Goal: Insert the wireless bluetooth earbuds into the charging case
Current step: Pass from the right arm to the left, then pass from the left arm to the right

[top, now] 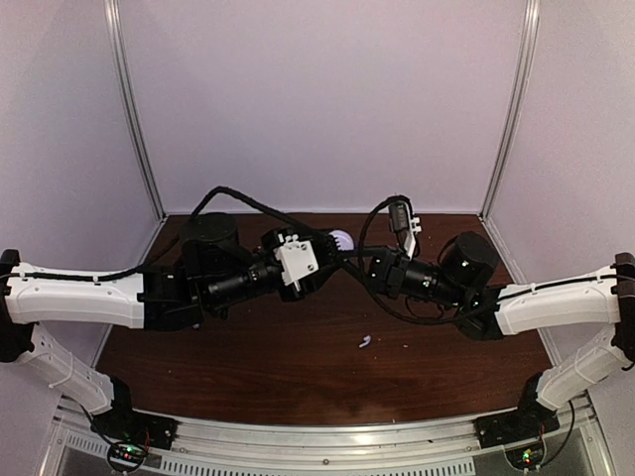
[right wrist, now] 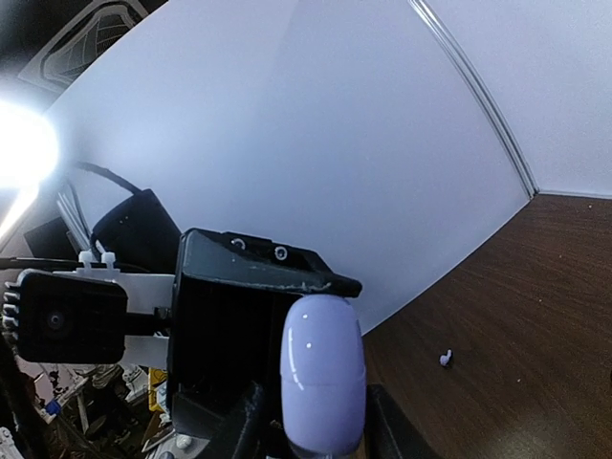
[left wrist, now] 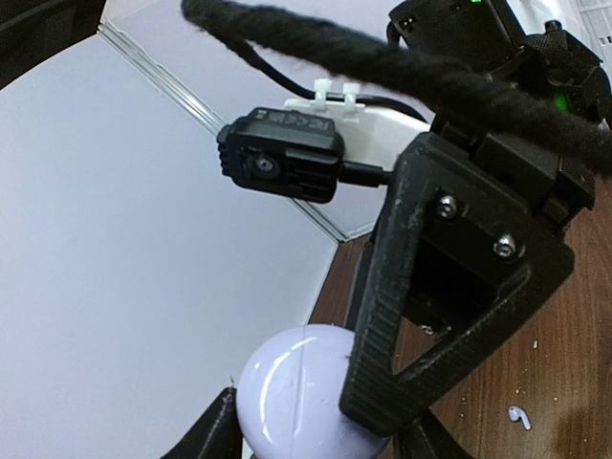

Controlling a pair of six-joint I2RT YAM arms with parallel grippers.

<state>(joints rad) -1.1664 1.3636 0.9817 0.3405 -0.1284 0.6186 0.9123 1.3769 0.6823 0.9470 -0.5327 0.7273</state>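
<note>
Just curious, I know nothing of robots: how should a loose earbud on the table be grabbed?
Probably from straight above, pinching the earbud across its narrow width: it lies flat on the table, too low for a sideways approach.

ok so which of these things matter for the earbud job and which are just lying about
job: charging case, closed, held up off the table; two earbuds, lying on the table
not part of it: pale crumbs on the table; black cables over the arms
</note>
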